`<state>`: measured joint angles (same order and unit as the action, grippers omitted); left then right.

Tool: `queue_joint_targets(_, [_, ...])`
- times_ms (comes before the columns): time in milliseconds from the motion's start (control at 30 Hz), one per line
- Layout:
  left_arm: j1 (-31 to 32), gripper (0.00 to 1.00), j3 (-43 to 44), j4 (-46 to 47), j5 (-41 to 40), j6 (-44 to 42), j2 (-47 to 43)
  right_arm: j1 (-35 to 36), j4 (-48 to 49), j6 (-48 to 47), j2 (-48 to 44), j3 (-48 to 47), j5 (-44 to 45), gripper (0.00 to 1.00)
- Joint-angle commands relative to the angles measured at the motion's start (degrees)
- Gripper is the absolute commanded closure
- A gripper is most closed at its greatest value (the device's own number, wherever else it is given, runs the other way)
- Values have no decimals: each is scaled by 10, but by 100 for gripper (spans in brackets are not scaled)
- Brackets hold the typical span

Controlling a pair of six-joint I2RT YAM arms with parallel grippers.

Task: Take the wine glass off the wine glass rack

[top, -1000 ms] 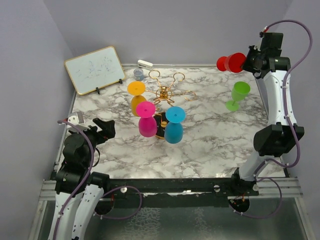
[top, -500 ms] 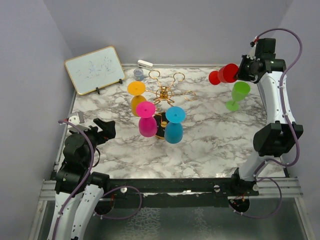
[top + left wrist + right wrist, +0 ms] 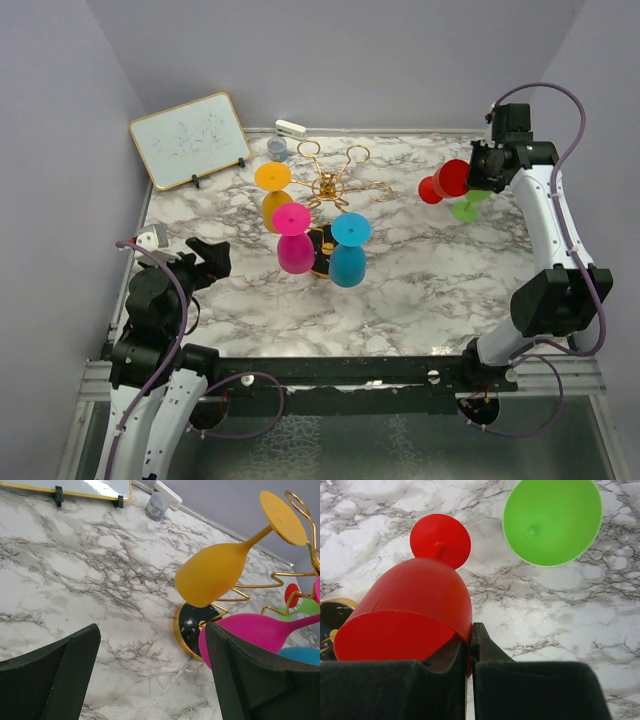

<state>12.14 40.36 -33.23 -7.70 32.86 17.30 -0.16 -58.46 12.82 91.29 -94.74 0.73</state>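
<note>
Right tool swings red glass inward beside green glass, clamped on rim; left tool gapes apart. Risk: lowering red glass knocks green one over on bench.

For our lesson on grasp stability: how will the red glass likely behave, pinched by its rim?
The red glass looks like opaque plastic, so probably light and stiff. The right gripper pinches only one rim wall, so it may swivel.

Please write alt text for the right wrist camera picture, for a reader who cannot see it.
The jaws, shut, pinch the rim of a red wine glass, tilted with its foot pointing away. Beyond it, a green wine glass is seen from above on the marble table.
</note>
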Motion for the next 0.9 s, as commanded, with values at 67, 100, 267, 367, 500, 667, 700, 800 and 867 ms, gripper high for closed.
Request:
queue_joint_targets(67, [4, 12, 5, -6, -12, 5, -12, 3, 32, 5, 17, 25, 55, 99])
queue_joint_targets(100, [4, 12, 5, -7, -13, 5, -14, 3, 35, 5, 21, 31, 56, 99])
queue_joint_targets(267, [4, 13, 6, -8, -15, 6, -12, 3, 52, 5, 30, 69, 52, 99])
queue_joint_targets(367, [4, 13, 6, -7, -15, 6, -11, 3, 56, 8, 33, 75, 47, 99])
queue_joint_targets(500, [4, 13, 6, -8, -16, 7, -12, 3, 49, 9, 45, 61, 61, 97])
queue_joint_targets(667, [4, 13, 6, -8, -18, 8, -15, 3, 48, 10, 64, 53, 65, 95])
queue_joint_targets(700, [4, 13, 6, -8, -18, 8, -14, 3, 45, 11, 68, 50, 65, 95])
queue_joint_targets(800, [4, 13, 6, -8, -17, 8, -11, 4, 42, 14, 76, 43, 68, 94])
queue_joint_targets(867, [3, 13, 5, -7, -16, 8, -11, 4, 43, 16, 78, 36, 72, 92])
